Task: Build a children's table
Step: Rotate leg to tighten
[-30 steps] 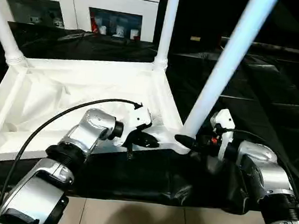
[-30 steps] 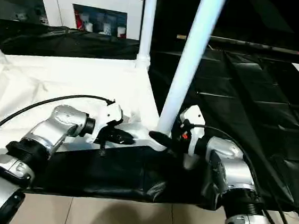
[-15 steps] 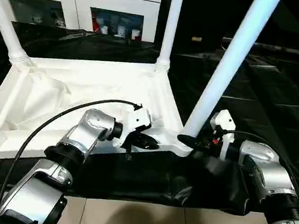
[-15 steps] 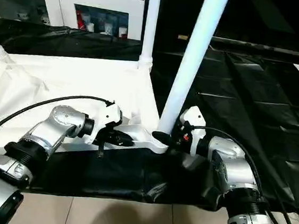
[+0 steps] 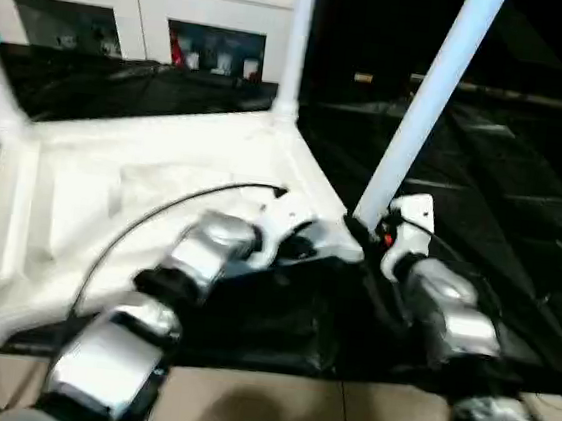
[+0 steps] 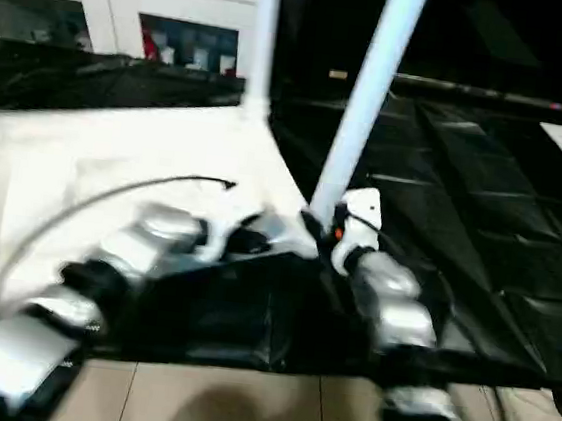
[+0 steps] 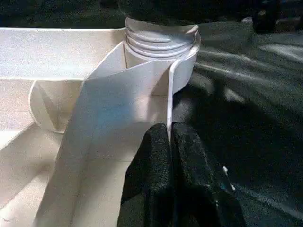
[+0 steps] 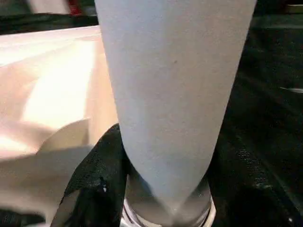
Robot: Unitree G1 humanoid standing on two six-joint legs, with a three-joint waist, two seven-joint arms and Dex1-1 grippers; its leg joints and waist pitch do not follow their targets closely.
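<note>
L gripper [image 7: 169, 142] pinches the upturned children's table [image 5: 144, 176] rim rib; R gripper [image 8: 163, 156] clamps the leg [image 5: 428, 100] base, probably near its socket.

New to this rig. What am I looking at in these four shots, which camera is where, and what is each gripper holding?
It is a humanoid robot with two silver arms, each ending in a two-finger black gripper. The two wide shots come from a stereo camera in its head, looking down over the forearms. The two close-ups come from cameras on the wrists.

On the black-covered work table lies a small white children's table upside down, its legs pointing up.

The left gripper pinches a thin rib of the tabletop's rim just beside the near corner socket. The right gripper is closed around the base of the near leg, where it enters that socket. It looks like the leg is being seated, though the shots cannot confirm that.
</note>
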